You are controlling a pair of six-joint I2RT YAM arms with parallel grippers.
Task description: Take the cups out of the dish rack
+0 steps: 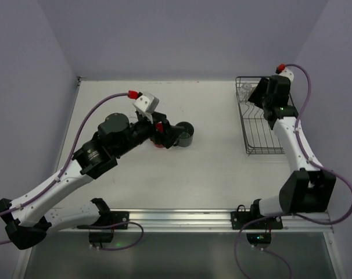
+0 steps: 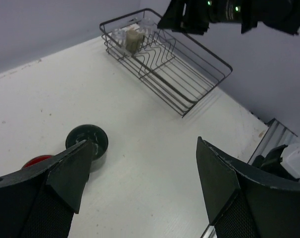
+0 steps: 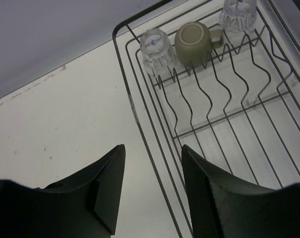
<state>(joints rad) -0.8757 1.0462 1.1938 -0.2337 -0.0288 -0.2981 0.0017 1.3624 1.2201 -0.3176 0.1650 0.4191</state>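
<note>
Black wire dish rack point(image 1: 258, 139) sits at the far right of the white table point(image 1: 211, 174). At its far end I see an olive-tan mug point(image 3: 193, 43) between two clear glass tumblers point(image 3: 157, 47). Out of the rack, mid-table, a dark grey-green mug point(image 2: 88, 141) stands just beside a red mug point(image 2: 38, 161). My left gripper point(image 2: 142, 163) hangs high above them, jaws spread wide, holding nothing. My right gripper point(image 3: 152, 158) hovers over the rack's rim, fingers parted and empty.

The rack point(image 3: 229, 124) past the right jaws holds a tan mug point(image 3: 193, 43) and two glasses point(image 3: 157, 47). A red mug point(image 2: 38, 161) and a dark mug point(image 2: 88, 141) sit by the left jaws.
</note>
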